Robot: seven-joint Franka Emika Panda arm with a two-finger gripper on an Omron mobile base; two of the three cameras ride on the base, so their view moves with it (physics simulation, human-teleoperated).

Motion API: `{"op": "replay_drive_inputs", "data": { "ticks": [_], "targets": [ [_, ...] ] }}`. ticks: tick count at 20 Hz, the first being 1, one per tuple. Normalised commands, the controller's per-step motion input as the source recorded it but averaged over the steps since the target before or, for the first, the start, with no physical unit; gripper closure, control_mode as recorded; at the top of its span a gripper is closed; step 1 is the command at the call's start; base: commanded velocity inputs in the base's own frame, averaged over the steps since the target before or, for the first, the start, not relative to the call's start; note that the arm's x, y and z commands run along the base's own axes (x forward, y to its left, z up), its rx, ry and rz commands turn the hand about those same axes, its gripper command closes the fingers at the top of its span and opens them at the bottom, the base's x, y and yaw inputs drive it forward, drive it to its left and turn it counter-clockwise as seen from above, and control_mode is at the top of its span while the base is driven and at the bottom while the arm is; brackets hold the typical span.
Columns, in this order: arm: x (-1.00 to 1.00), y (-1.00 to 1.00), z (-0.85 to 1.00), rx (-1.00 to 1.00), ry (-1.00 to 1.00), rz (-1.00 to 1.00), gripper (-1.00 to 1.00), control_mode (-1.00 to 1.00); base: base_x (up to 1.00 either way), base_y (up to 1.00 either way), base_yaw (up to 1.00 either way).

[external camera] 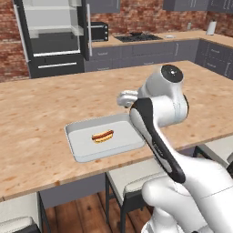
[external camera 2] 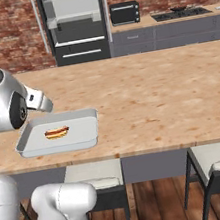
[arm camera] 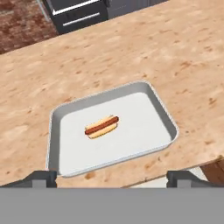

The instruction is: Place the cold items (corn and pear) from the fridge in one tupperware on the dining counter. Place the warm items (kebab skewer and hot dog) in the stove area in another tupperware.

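Note:
The hot dog, a tan bun with a red sausage, lies alone in the middle of a shallow grey tupperware. The tupperware stands near the front edge of the wood-grain dining counter. My gripper hangs above the tray's near edge, open, with nothing between its fingertips. The fridge stands at the back with its white interior showing. Corn, pear and kebab skewer are out of view.
Pale cushioned stools stand under the counter's near edge. A stove and a dark oven box sit on the grey cabinets along the brick back wall.

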Motion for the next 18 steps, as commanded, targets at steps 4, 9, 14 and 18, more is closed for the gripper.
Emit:
{"op": "replay_drive_inputs", "data": {
  "ticks": [4, 9, 14, 18],
  "targets": [
    [-0.87, -0.18, 0.46, 0.02, -0.29, -0.23, -1.0, -1.0, 0.0, 0.0, 0.0],
    [-0.73, -0.13, 0.5, -0.09, -0.06, -0.33, -1.0, -1.0, 0.0, 0.0, 0.0],
    [-0.6, -0.09, 0.54, -0.25, 0.0, -0.02, -1.0, -1.0, 0.0, 0.0, 0.0],
    [-0.66, -0.37, 0.39, -0.08, 0.0, 0.0, -1.0, -1.0, 0.0, 0.0, 0.0]
  ]
}}
